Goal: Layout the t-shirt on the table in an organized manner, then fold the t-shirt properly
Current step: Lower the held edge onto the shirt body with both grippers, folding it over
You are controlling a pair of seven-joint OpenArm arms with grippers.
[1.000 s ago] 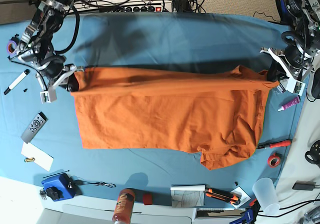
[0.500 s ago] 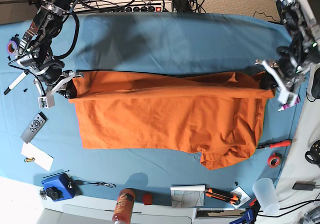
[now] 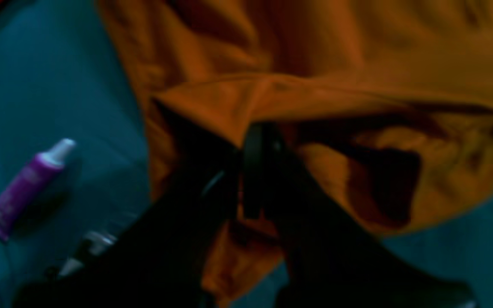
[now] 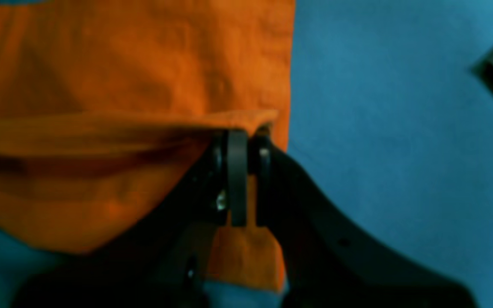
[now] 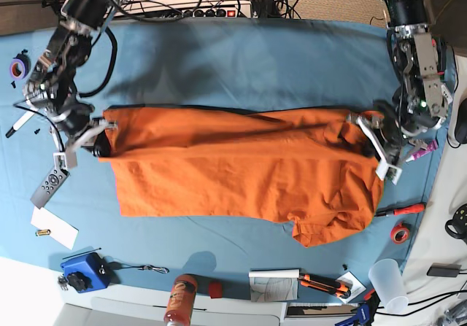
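The orange t-shirt [image 5: 241, 169] lies spread across the teal table [image 5: 241, 56], its far edge lifted and folded toward the near side. At the shirt's right end my left gripper [image 5: 365, 133] is shut on a pinch of cloth; the left wrist view shows the shirt [image 3: 357, 64] bunched over the closed black fingers [image 3: 253, 171]. My right gripper [image 5: 98, 133] is shut on the shirt's left corner, and in the right wrist view the orange hem [image 4: 144, 124] is clamped between the fingers [image 4: 237, 175]. The shirt's lower right part is crumpled.
A purple tube [image 5: 422, 149] [image 3: 24, 188] lies right of the left gripper. A remote [image 5: 49, 184], a white card [image 5: 55, 227] and a marker [image 5: 20, 124] sit at the left. A screwdriver [image 5: 400, 210], tape roll [image 5: 399, 233], cup [image 5: 388, 284], blue box [image 5: 86, 271] and bottle [image 5: 180, 299] line the near edge.
Both grippers have carried the shirt's far edge toward the near side. The left gripper also moved inward, leftward, and the right gripper lowered slightly with its corner.
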